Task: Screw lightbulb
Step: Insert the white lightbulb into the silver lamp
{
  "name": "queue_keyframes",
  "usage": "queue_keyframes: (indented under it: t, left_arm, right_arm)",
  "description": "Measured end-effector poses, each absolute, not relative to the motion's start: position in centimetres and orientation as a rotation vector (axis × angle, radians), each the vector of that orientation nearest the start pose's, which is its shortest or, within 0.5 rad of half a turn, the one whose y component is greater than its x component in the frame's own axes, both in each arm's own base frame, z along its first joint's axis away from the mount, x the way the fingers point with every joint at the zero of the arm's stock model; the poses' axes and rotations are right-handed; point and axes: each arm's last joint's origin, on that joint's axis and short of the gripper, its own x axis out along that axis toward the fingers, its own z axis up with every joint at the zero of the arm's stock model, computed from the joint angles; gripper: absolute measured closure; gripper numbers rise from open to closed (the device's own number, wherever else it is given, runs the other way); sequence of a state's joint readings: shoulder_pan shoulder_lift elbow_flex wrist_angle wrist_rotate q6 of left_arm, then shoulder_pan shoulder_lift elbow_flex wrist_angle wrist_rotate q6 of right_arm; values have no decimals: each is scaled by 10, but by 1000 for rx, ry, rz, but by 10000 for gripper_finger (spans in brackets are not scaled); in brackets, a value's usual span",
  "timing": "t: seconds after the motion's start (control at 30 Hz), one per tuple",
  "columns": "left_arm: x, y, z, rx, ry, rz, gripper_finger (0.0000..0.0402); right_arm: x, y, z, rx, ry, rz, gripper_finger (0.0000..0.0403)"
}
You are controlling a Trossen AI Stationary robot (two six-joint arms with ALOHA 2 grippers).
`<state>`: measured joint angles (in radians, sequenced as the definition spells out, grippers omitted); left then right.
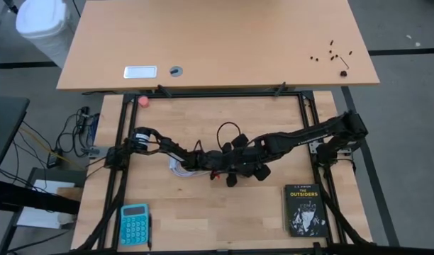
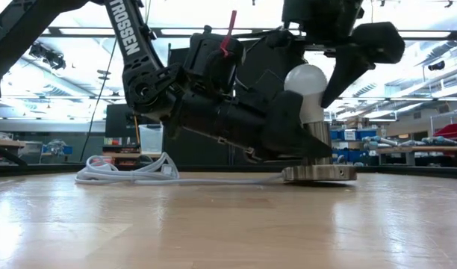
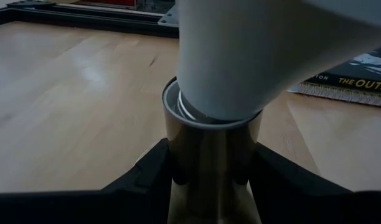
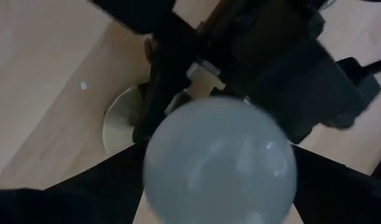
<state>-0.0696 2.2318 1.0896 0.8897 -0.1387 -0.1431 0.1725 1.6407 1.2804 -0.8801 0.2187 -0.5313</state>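
— Mid-table, between both arms: position of the lightbulb (image 2: 306,81)?
— Nearly upright, narrow end down inside the socket (image 2: 319,173), white globe on top. Seen from the left wrist, neck sunk into the metal collar; depth of the thread hidden.
— Tilted at all?
— From table height, leaning a little to the left over the round base.
— State of the left gripper (image 3: 210,180)?
— Low by the table (image 2: 213,224), pinching the socket's metal stem just under the bulb. One dark finger (image 3: 147,171) pressed against each side of that stem.
— And the right gripper (image 4: 218,186)?
— Above the bulb, reaching down over the globe. Fingers spread wide, one to either side of the glass. Touching it or just clear of it: cannot tell.
— Socket base?
— Flat on the wood, a round metallic disc. White cord (image 2: 131,173) running out from it along the tabletop toward the left arm's side, ending in a loose bundle of loops.
— Anything else lying about?
— Black book (image 1: 303,210) near the front corner on the right side, teal calculator (image 1: 134,223) near the front corner on the left side, small pink ball (image 1: 144,101) by the far rail. All three well apart from the socket and both grippers
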Motion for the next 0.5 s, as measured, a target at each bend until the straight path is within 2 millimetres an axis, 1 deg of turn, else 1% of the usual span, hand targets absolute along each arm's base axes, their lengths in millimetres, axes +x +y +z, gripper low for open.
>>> queue_keyframes:
  t: [0.1, 0.3, 0.5]
  left_arm:
    - [434, -27, 92, -120, 249, 82, 231]
    - [435, -27, 91, -112, 269, 84, 231]
    - [435, -27, 91, -109, 271, 86, 231]
  right_arm:
    - [324, 49, 243, -671, 1299, 281, 57]
    - [344, 52, 235, -654, 1409, 301, 60]
    - [352, 54, 234, -622, 1474, 318, 69]
